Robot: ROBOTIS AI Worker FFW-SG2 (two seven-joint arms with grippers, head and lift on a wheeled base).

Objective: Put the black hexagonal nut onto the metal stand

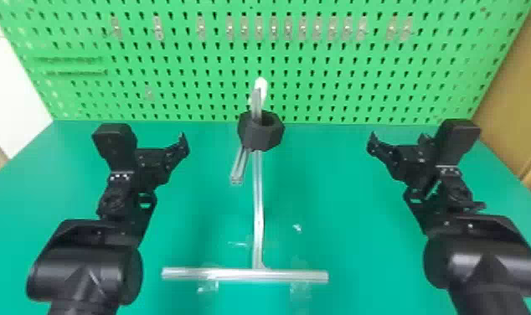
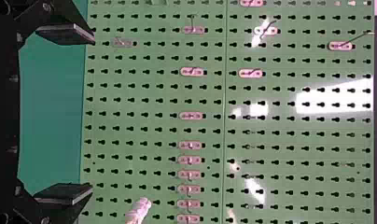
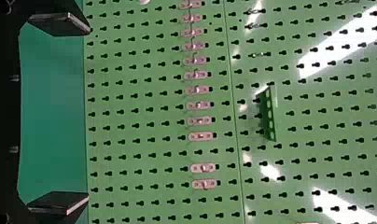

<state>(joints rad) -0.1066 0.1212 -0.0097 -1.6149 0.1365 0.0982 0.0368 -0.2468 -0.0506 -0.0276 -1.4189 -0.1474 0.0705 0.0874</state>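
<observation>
Around the grooved metal stand [image 1: 257,188] sits the black hexagonal nut [image 1: 258,137]; left gripper [image 1: 164,155], right gripper [image 1: 398,146]: flat fingers apart

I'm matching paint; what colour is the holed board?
The board is green, clearest in head view.

green table [image 1: 361,243] | metal stand [image 1: 243,275] on it | clear tape [image 1: 300,289] beside base
</observation>
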